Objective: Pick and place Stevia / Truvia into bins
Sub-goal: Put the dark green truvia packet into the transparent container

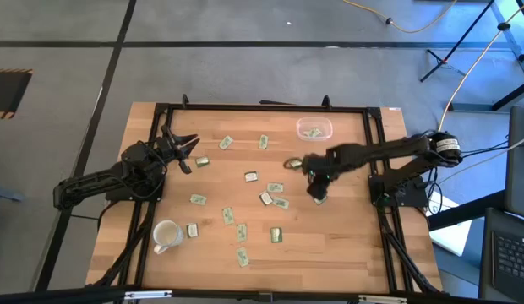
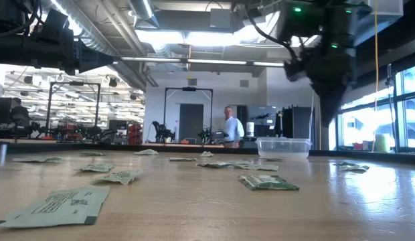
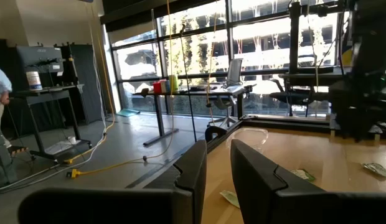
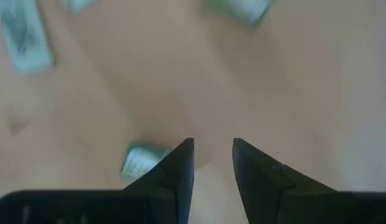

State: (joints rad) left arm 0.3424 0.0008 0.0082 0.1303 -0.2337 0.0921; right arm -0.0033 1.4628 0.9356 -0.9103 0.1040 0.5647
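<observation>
- The right pincer [image 1: 318, 192] hangs right of centre in the high view, pointing down at the worktop [image 1: 346, 245]. Its wrist view shows the two dark fingers [image 4: 180, 163] slightly parted with bare wood in the gap and nothing held.
- One green and white sachet [image 4: 141, 160] lies just beside the tip of one finger in that wrist view; whether it touches the finger I cannot tell.
- Other sachets lie near the pincer in the high view: one [image 1: 292, 163] up and to its left, a pair [image 1: 274, 200] to its left.
- The clear tub [image 1: 314, 128] stands in the upper middle of the high view, above the right pincer, with a sachet or two [image 1: 312, 132] already inside. In the low view the tub [image 2: 283, 146] sits right of centre at the far edge.
- More sachets are scattered over the middle and lower part of the worktop, one [image 1: 242, 257] near the bottom.
- A white mug [image 1: 166, 235] stands at lower left.
- The left pincer [image 1: 188, 152] waits at the left of the high view, raised, fingers [image 3: 193, 171] a little apart and empty.
</observation>
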